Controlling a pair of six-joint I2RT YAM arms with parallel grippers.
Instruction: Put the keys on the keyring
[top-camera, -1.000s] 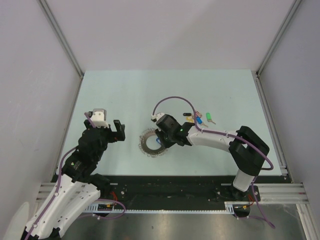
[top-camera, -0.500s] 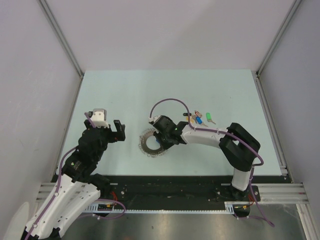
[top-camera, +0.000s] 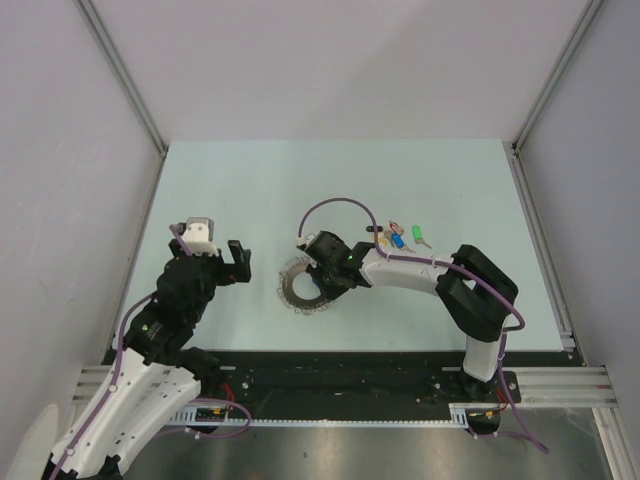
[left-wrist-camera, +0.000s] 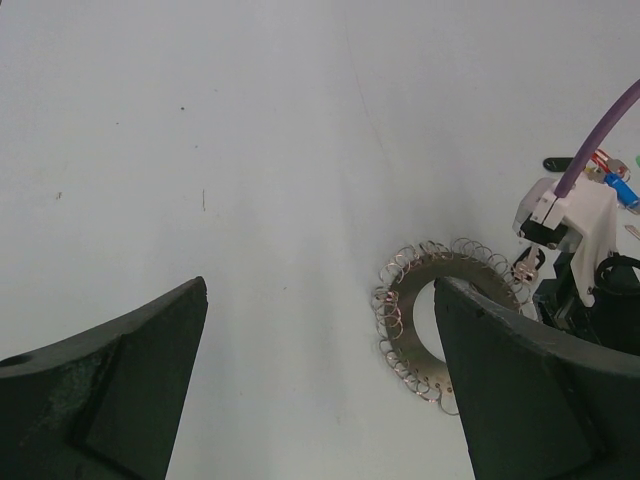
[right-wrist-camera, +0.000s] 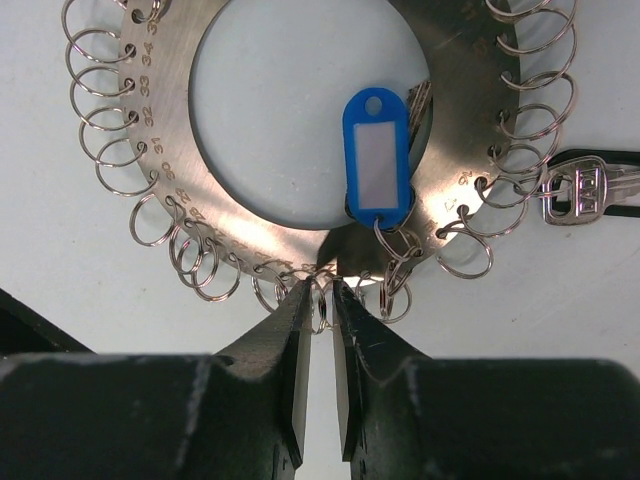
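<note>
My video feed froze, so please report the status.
Left gripper open. Right gripper nearly shut on a keyring loop. Blue tag attached. Nothing blocking.

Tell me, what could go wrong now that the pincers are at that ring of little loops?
1. The right gripper has its jaws nearly together around one thin wire loop on the rim of the keyring; it could slip out or bend.
2. Neighbouring loops crowd close, so it might pinch two or snag the blue tag.
3. The left gripper stands open, apart from the ring, so a pull may drag it.
</note>
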